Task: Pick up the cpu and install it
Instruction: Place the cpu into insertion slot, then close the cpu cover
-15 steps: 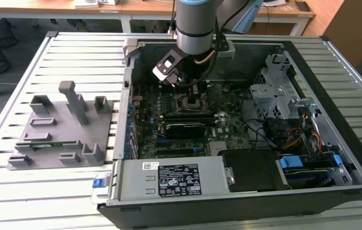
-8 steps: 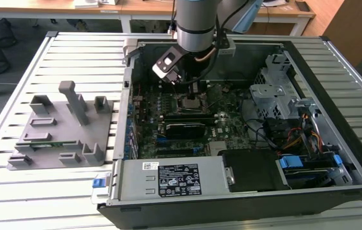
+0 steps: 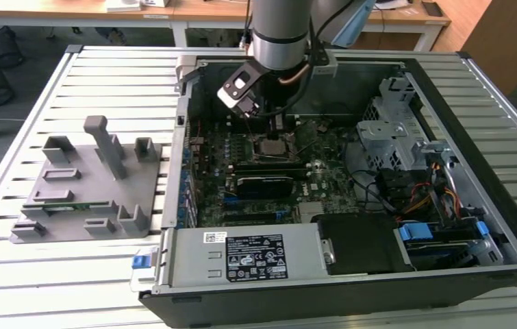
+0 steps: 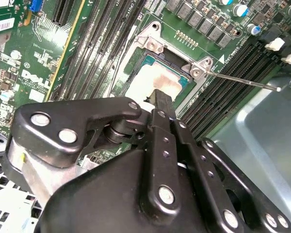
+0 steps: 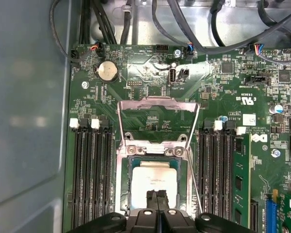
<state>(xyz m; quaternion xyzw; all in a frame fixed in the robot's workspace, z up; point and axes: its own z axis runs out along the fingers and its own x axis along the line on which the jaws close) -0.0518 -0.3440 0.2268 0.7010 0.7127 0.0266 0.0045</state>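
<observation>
Workshop or lab: slatted metal bench (image 3: 103, 75), opened computer case (image 3: 331, 305), wooden desks (image 3: 198, 9) behind.

Exterior view: camera sits high and well back, looking obliquely down on the slatted table (image 3: 112, 75) and the open computer case (image 3: 331, 301). The arm (image 3: 281, 27) comes in from the far side.
First wrist view: close, facing almost straight down onto the motherboard (image 5: 223, 82), with the gripper (image 5: 157, 195) tips in the foreground.
Second wrist view: closer still and tilted, looking past the gripper linkage.
Shared by all three: the CPU socket (image 3: 272, 146), small in the exterior view and large in both wrist views.
</observation>
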